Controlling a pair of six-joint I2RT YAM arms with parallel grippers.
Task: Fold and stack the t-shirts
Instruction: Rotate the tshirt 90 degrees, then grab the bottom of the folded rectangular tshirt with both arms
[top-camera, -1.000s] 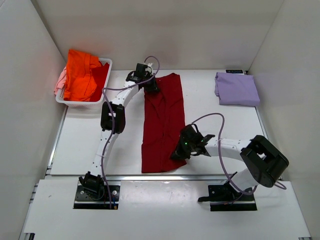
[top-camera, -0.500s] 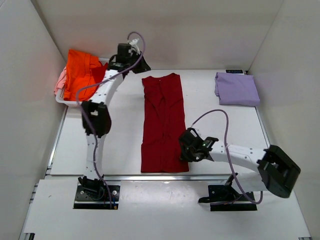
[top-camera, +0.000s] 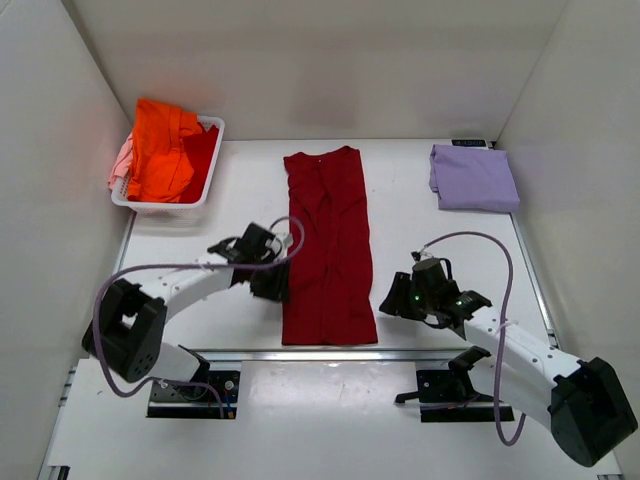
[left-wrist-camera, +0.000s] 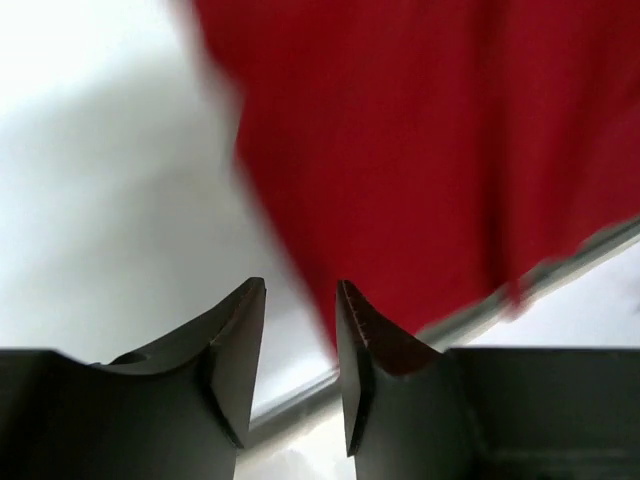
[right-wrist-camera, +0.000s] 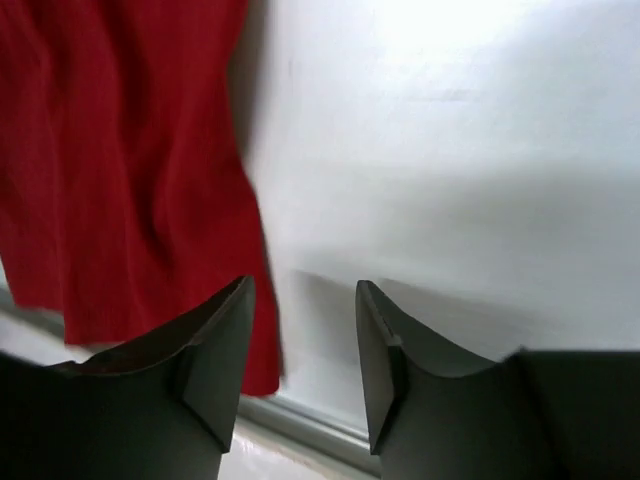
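The dark red t-shirt (top-camera: 326, 245) lies flat as a long folded strip down the middle of the table. My left gripper (top-camera: 277, 285) is open and empty, just left of the shirt's near left edge; the red cloth (left-wrist-camera: 430, 150) fills the upper part of its wrist view. My right gripper (top-camera: 392, 302) is open and empty, just right of the shirt's near right corner (right-wrist-camera: 130, 200). A folded lavender t-shirt (top-camera: 473, 177) lies at the far right. Orange (top-camera: 160, 148) and pale pink (top-camera: 120, 162) t-shirts are piled in the basket.
The white slatted basket (top-camera: 160, 203) stands at the far left corner of the table. A metal rail (top-camera: 320, 351) runs along the table's near edge, just below the shirt's hem. White walls enclose the table on three sides.
My left arm swung from the shirt's collar at the far end, past the basket, down to the near left edge. My right gripper drew back off the shirt to the right.
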